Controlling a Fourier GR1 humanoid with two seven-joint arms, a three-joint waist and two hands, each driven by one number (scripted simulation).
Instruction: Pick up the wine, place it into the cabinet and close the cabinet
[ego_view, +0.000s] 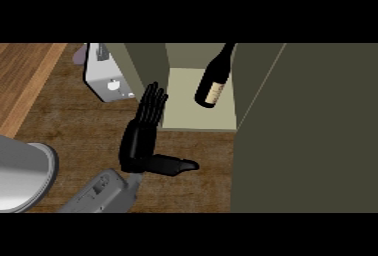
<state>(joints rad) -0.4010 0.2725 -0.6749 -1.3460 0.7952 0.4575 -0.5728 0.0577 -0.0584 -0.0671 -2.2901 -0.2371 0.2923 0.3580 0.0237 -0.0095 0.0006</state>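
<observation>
The wine bottle (212, 82), dark glass with a cream label, stands inside the open cabinet (198, 117) on its pale shelf floor, neck toward the view's top. No hand touches it. My left hand (142, 139) hovers over the counter just left of the cabinet's opening, fingers straight and pointing up toward the cabinet's left wall, thumb sticking out to the right. It holds nothing. The cabinet's door (310, 130), a large dark olive panel, stands open and fills the view's right side. My right hand does not show.
A silver-grey appliance (103, 75) sits at the back left, near my fingertips. A grey rounded object (22, 175) lies at the lower left edge. The brown counter top (192, 160) stretches in front of the cabinet.
</observation>
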